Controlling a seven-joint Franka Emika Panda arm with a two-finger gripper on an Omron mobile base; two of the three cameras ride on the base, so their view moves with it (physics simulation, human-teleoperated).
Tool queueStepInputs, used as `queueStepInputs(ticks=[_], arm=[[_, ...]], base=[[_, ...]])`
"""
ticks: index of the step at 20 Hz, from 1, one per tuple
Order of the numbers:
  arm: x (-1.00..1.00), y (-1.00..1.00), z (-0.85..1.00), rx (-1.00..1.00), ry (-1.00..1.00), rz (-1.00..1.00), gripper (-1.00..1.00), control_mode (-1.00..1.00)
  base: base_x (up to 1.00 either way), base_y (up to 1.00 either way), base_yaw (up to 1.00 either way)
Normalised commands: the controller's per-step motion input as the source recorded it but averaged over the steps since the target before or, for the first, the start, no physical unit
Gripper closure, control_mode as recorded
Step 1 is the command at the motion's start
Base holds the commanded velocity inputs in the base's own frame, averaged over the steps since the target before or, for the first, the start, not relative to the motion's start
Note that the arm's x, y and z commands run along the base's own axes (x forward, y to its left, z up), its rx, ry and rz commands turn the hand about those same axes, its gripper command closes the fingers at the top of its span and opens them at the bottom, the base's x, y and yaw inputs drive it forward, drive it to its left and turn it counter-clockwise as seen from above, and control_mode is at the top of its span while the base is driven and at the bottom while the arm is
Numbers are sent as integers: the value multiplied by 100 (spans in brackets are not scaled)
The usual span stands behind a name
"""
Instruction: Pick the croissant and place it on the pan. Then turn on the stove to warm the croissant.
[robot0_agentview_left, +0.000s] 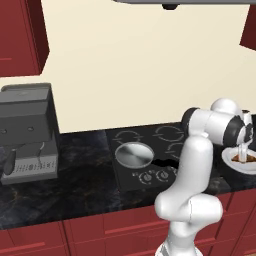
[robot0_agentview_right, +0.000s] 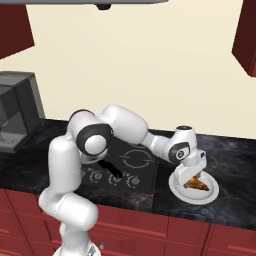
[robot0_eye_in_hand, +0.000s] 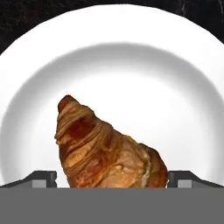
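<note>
Working from the left, I had the coffee machine (robot0_agentview_left: 30, 135) standing on the dark worktop (robot0_agentview_left: 85, 185), then the stove (robot0_agentview_left: 150, 155) with the pan (robot0_agentview_left: 133, 154) sitting empty on its near-left burner, black handle pointing right, and the knobs (robot0_agentview_left: 155, 175) in a row along the front. Further right lay the white plate (robot0_agentview_right: 210, 192) with the croissant (robot0_agentview_right: 196, 184) on it. I had the gripper (robot0_agentview_right: 192, 174) down over that plate, fingers spread wide, one tip on each side of the croissant in the hand view and nothing gripped yet. I judged this to be the pick step, just short of the grasp. The next move, as I read it, called for closing squarely on the pastry, lifting it clear of the plate and carrying it left to the pan
</note>
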Motion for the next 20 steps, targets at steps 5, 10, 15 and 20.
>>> queueStepInputs(ticks=[5,10,15,20], arm=[[0,-4,-50,0,7,0,100,-100],[-7,-4,30,0,-11,0,100,-100],[-24,12,96,0,-26,0,100,-100],[-6,40,96,-1,-17,0,100,-100]], base=[[0,0,0],[0,0,0],[0,0,0],[0,0,0]])
